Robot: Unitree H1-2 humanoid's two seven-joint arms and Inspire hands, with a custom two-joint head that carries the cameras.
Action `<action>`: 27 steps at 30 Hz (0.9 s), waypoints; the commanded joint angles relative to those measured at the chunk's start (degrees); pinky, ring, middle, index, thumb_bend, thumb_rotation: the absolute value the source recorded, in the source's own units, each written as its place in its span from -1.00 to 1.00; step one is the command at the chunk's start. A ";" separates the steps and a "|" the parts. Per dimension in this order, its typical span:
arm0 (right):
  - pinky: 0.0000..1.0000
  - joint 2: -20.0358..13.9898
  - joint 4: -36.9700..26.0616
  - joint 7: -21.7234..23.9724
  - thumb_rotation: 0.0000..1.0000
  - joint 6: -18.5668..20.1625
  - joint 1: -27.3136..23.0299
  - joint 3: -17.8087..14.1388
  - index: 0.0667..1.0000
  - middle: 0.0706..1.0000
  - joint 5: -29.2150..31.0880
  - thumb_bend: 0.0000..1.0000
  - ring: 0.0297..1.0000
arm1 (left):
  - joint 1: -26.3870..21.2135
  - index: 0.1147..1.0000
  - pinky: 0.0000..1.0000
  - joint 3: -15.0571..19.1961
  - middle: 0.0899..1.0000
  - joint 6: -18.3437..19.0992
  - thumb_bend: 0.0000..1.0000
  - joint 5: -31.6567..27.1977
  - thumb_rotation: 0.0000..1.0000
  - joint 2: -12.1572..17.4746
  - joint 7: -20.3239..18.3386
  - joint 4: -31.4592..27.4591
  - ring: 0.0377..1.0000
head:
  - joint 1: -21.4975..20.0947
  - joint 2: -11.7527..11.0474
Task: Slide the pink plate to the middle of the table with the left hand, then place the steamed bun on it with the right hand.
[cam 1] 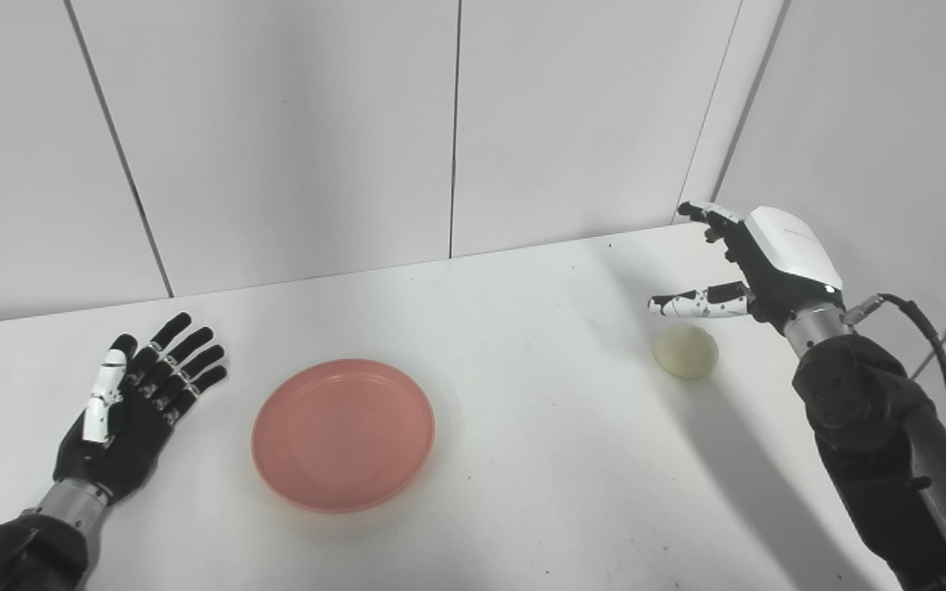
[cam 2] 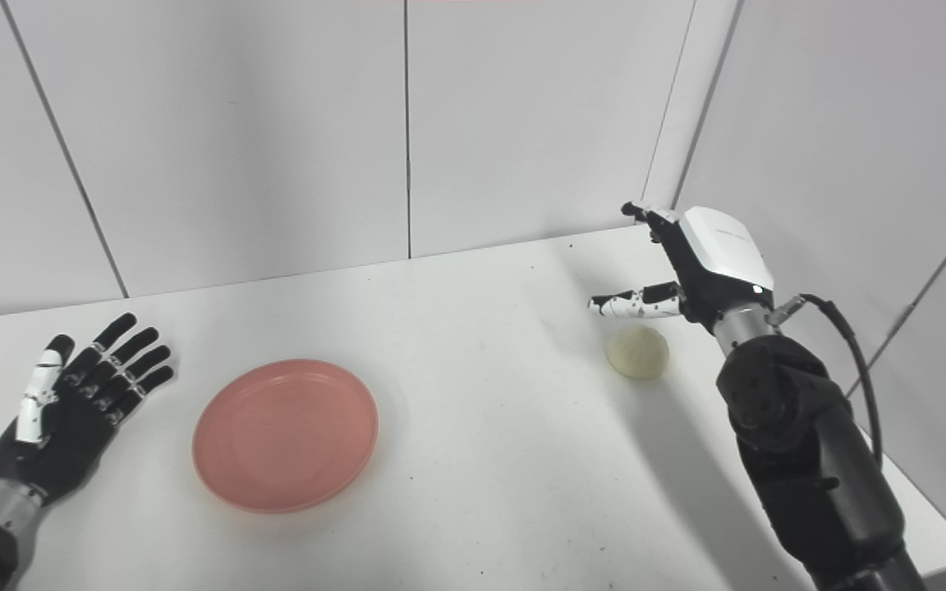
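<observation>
- Plate [cam 1: 343, 434] is sitting left of the table's [cam 1: 522, 460] middle, empty, apart from the left hand [cam 1: 135, 410], which is lying spread open and holding nothing.
- Bun [cam 1: 686, 351] is resting under the right hand [cam 1: 756, 267], which is hovering open and holding nothing.
- Bun is risking rolling away or squashing if the fingers close off-centre.

Both forearms (black, jointed) cut off at bottom edge.

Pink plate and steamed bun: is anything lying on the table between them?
No. Between the pink plate and the steamed bun there is only bare white table; both eye views show it. The open right hand hovers above the bun, not between.
</observation>
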 commanded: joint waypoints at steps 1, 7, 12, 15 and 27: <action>0.42 -2.57 0.31 1.44 -0.28 0.47 -1.57 -1.41 0.68 0.69 -1.89 0.85 0.64 | 5.34 0.71 0.68 -0.74 0.69 3.27 0.09 3.03 0.91 1.05 1.86 6.71 0.68 | -0.30 0.20; 0.32 -3.51 4.05 3.23 -0.24 0.47 -2.40 -1.09 0.68 0.65 -2.97 0.84 0.58 | 4.74 0.69 0.66 -0.44 0.67 3.05 0.10 2.85 0.88 1.57 1.29 8.26 0.66 | -0.97 0.63; 0.39 -3.75 8.25 1.95 -0.17 -0.10 -3.43 0.47 0.67 0.68 -2.33 0.89 0.63 | 4.71 0.68 0.65 -0.22 0.66 3.71 0.09 2.74 0.88 1.86 1.67 8.19 0.64 | -1.69 0.99; 0.44 -3.47 11.12 0.93 -0.15 -0.85 -4.40 1.48 0.66 0.69 -1.77 0.94 0.65 | 4.68 0.68 0.64 -0.15 0.65 3.62 0.07 2.80 0.91 2.10 1.48 8.36 0.63 | -1.96 1.20; 0.38 -3.52 23.71 -0.37 -0.13 -0.22 -9.39 6.40 0.68 0.67 -0.59 0.90 0.60 | 4.79 0.65 0.60 0.24 0.62 3.81 0.09 2.70 0.84 2.54 1.47 8.32 0.60 | -2.35 1.93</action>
